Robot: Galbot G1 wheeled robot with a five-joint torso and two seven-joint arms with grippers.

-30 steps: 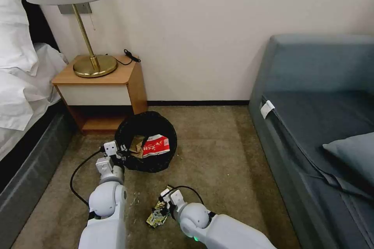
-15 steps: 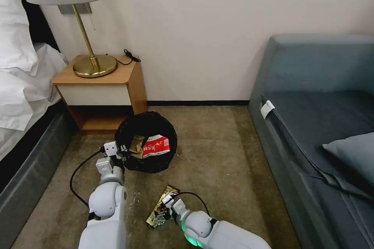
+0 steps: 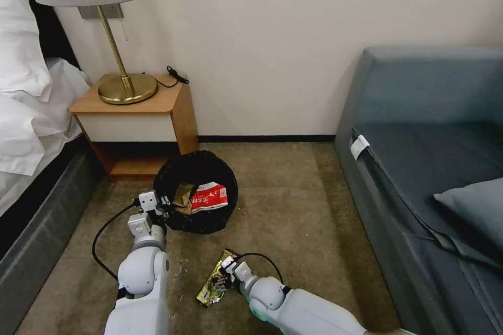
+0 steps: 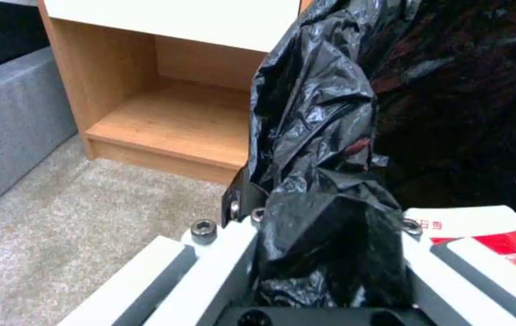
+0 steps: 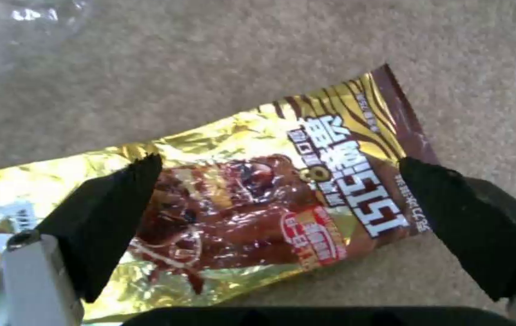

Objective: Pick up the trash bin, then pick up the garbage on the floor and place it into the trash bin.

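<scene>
- My left gripper (image 3: 163,205) is clamped on the black-lined rim of the trash bin (image 3: 209,166), which sits on the carpet (image 3: 293,204) in front of the nightstand (image 3: 137,124).
- Inside the bin I see a red-and-white packet (image 3: 208,197).
- My right gripper (image 5: 276,217) hangs spread wide just over the gold-brown wrapper (image 5: 252,199), its black pads (image 5: 110,217) flanking it.
- The wrapper lies flat on the carpet, near the bin.

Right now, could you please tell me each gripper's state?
Left gripper: shut on the trash bin liner.
Right gripper: open over the gold-brown wrapper.
</scene>
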